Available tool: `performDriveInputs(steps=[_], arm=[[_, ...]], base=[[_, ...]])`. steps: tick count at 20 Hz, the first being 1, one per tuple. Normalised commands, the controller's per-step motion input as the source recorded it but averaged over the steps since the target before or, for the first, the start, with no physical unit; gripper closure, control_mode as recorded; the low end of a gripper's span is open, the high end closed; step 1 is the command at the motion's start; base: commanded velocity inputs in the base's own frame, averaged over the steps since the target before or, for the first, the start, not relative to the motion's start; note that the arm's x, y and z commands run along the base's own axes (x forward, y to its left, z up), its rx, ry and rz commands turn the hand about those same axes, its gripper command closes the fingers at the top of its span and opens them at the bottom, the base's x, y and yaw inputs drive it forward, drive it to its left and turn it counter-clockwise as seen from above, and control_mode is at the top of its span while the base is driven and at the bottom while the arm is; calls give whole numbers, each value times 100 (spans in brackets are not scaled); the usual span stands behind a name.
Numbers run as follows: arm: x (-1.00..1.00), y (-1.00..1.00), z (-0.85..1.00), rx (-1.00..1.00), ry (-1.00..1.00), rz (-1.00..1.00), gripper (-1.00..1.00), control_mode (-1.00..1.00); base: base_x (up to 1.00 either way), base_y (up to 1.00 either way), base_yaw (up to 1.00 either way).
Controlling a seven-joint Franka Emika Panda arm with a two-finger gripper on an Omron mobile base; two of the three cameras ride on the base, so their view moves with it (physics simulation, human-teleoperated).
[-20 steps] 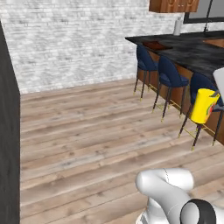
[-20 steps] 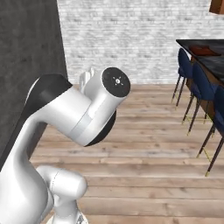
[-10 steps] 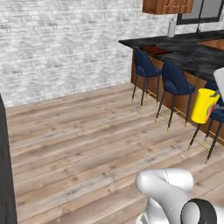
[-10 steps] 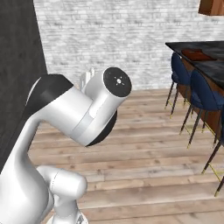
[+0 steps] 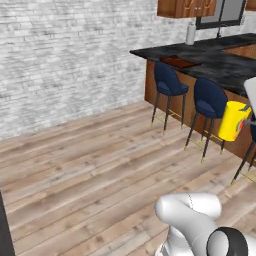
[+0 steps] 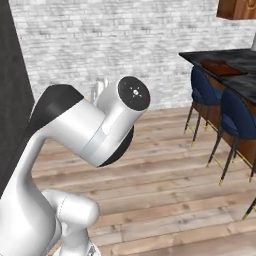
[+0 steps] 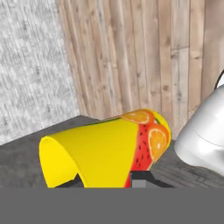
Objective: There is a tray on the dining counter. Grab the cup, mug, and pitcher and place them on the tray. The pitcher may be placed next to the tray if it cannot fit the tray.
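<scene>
My gripper (image 5: 246, 118) is shut on the yellow cup (image 5: 233, 121), held in the air at the right edge of the left base view, in front of the stools. In the hand view the cup (image 7: 105, 153) lies across the gripper (image 7: 105, 183), and its red and orange fruit mark faces right. The dark reddish-brown tray (image 5: 176, 61) lies on the black dining counter (image 5: 215, 62), near its left end. From the right base the tray (image 6: 220, 67) and the counter (image 6: 240, 60) show too. A tall pale grey paper towel roll stands at the counter's back. The mug is out of view.
Blue bar stools (image 5: 169, 86) (image 5: 210, 102) (image 6: 202, 90) line the counter's wood front. Open wood floor (image 5: 90, 170) stretches to a white brick wall (image 5: 65, 55). A dark panel (image 6: 9, 100) rises at the left. My own arm (image 6: 95, 135) fills the near foreground.
The whole picture has shifted: the base has moved, so the counter, tray and stools now sit further left and larger. The cup stays in the shut gripper.
</scene>
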Motion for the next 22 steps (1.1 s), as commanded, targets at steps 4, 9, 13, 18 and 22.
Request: performDriveInputs(steps=[4,9,13,18,22], arm=[[0,0,0,0,0,0,100,100],[0,0,0,0,0,0,100,100],[0,0,0,0,0,0,100,100],[0,0,0,0,0,0,100,100],[0,0,0,0,0,0,100,100]], base=[[100,79,-27],[100,76,-27],[100,79,-27],[100,82,-28],[100,86,-28]])
